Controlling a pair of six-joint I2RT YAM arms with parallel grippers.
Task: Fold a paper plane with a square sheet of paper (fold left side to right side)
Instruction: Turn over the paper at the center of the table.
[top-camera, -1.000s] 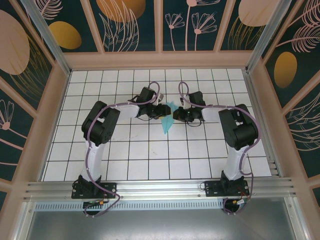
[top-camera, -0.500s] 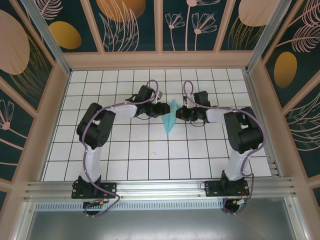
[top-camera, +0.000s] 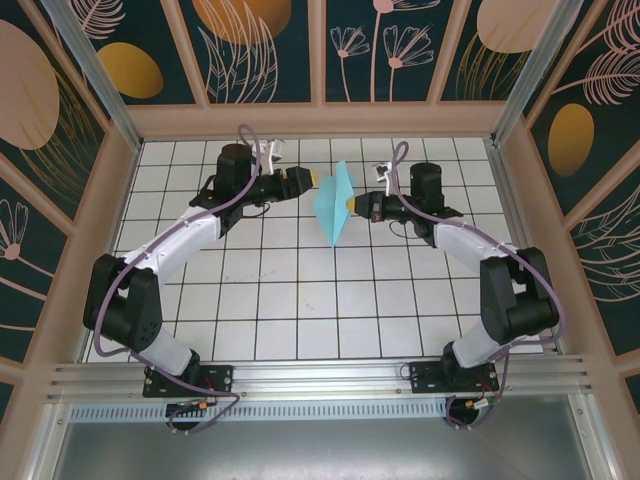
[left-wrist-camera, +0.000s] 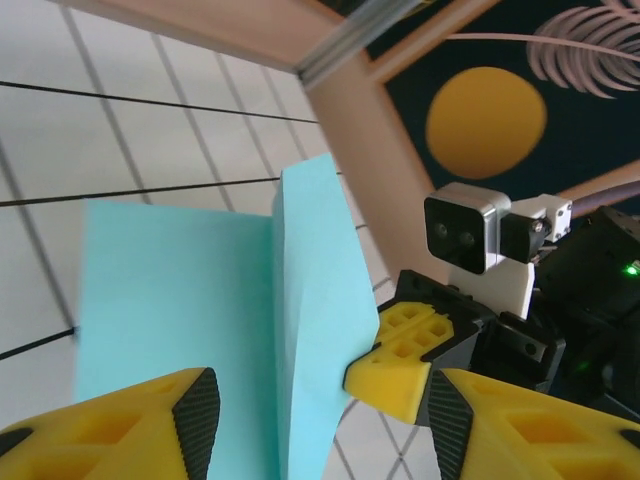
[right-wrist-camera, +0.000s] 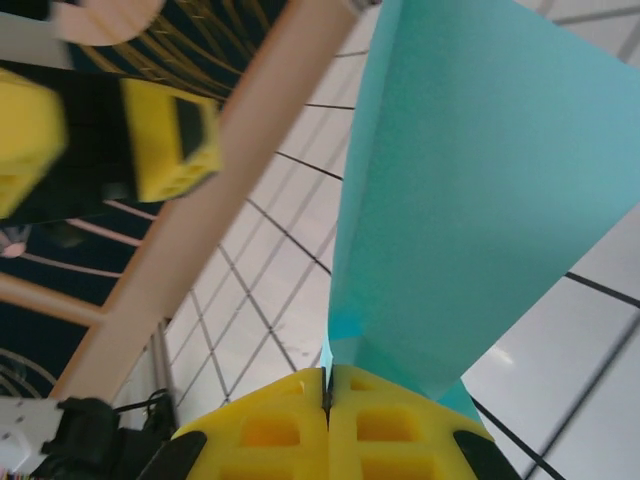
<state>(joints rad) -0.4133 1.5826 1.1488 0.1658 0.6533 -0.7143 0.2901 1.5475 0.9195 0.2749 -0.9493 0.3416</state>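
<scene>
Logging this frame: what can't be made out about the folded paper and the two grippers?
- Top external: the paper plane is too small to count its creases; from above, its height over the table is unclear.
- Right wrist: the right gripper, shut, covers the pinched edge, and the frame's top edge cuts off the plane.
- Right wrist: the left gripper is blurred and cut by the left edge.
</scene>
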